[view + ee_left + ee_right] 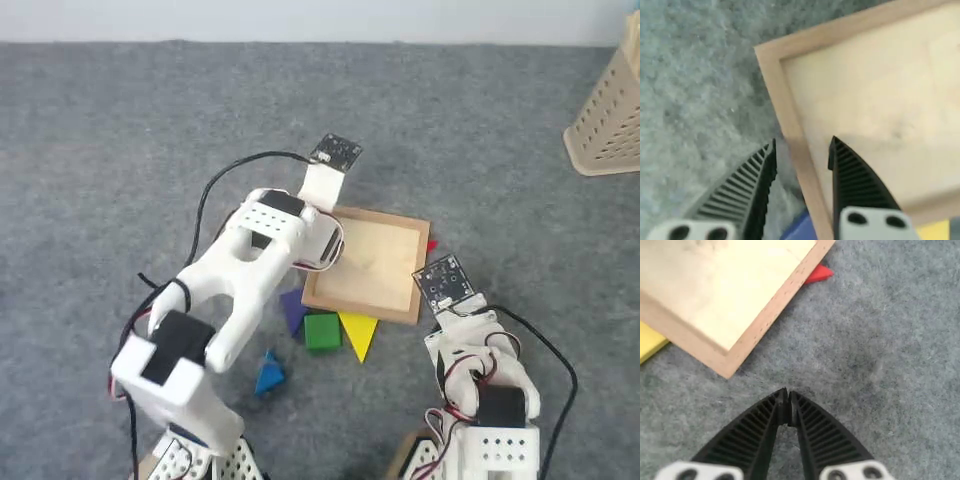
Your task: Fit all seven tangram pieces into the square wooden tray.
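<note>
The square wooden tray lies mid-table with nothing inside it. By its near edge sit a purple piece, a green square and a yellow triangle. A blue piece lies further towards me, and a red piece peeks out at the tray's right side. My left gripper is open, its fingers straddling the tray's rim near a corner. Low over bare carpet, my right gripper is shut on nothing, just off a corner of the tray, with the red piece beyond.
A beige perforated container stands at the far right edge. Grey carpet covers the table. The left arm's body hangs over the tray's left side, with a black cable looping from it.
</note>
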You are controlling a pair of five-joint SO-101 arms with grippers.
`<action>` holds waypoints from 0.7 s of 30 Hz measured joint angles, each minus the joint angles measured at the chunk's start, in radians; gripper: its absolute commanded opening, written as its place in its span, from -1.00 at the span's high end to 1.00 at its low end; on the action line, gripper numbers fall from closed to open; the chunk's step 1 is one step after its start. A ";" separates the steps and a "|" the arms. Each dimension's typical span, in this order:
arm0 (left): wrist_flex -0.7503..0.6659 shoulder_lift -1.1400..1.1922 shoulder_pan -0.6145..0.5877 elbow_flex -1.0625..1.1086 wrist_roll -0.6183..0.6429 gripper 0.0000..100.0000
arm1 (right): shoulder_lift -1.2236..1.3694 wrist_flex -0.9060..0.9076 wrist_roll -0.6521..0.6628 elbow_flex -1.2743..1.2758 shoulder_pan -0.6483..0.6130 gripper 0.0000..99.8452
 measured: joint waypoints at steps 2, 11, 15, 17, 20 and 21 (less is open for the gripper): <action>-0.029 0.020 -0.005 -0.014 0.002 0.67 | 0.000 0.000 0.000 0.000 0.000 0.99; -0.064 0.043 -0.003 -0.035 0.003 0.91 | 0.000 0.000 0.000 0.000 0.000 0.99; -0.087 0.054 -0.006 -0.038 0.003 0.98 | 0.000 0.000 0.000 0.000 0.000 0.99; -0.112 0.054 -0.006 -0.038 -0.003 0.98 | 0.000 0.000 0.000 0.000 0.000 0.99; -0.161 0.055 -0.015 -0.038 0.064 0.98 | 0.000 0.000 0.000 0.000 0.000 0.99; -0.176 0.055 -0.025 -0.038 0.097 0.98 | 0.000 0.000 0.000 0.000 0.000 0.99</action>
